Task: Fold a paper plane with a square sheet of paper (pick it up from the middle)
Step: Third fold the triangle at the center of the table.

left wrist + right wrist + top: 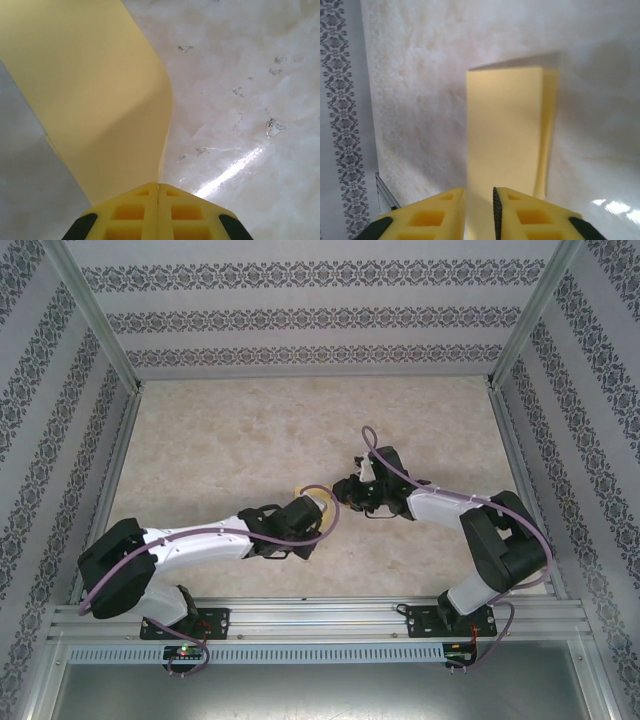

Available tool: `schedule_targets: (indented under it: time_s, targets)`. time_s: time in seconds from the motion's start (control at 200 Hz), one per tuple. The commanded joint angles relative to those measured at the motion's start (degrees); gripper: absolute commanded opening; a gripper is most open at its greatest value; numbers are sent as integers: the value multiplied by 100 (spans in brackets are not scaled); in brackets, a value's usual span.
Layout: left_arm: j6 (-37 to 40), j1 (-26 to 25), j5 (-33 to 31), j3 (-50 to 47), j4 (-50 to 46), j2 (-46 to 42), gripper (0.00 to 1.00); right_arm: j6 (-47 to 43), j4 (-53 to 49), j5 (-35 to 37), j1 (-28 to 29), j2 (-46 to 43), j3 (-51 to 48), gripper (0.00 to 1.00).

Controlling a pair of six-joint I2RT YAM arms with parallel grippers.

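Paper: the square sheet of paper (pixel 90 90) is off the desk (pixel 250 75), held in the air between the two arms near the desk's middle.
Left claw: the left claw (pixel 158 186) is clamped tight on one edge of the sheet, which bows up and away from its tips.
Right claw: the right claw (pixel 479 192) stands narrowly apart, with the sheet's lower edge running into the gap. I cannot tell whether it presses the paper.
Done so far: the pick-up looks done. The right wrist view shows a second layer behind the front panel, so the sheet seems doubled over once, loosely.
Left to do: judging from that, nearly everything. There is no pointed nose, no slanted corner folds, no wings and no pressed centre crease.
Surface: pale, marbled and glossy, with bright glare streaks and a few small scuffs or flecks.
Room: walls (pixel 300 320) papered in bands of dark floral pattern enclose three sides. An aluminium rail (pixel 320 615) runs along the near edge and carries both arm bases.
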Motion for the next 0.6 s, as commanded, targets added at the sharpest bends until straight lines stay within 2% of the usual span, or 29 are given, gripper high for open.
schedule_targets:
  time_s: [0.0,0.125,0.245,0.395,0.594]
  targets:
    - [-6,372,1005,-240,431,-93,0,-382,-272,39,148,453,505,19]
    - [-42,602,1381,-323,534,-91,0,-666,-715,25,308,1046,1136,16]
    - [-42,798,1621,-342,593,-68,0,-1041,-1476,400,436,1451,1686,15]
    - [-85,1059,1894,-395,679,2,0,-1263,-1733,527,509,1775,1814,14]
    - [-10,1400,2176,-331,692,180,0,-1753,-2301,1043,569,2042,1952,14]
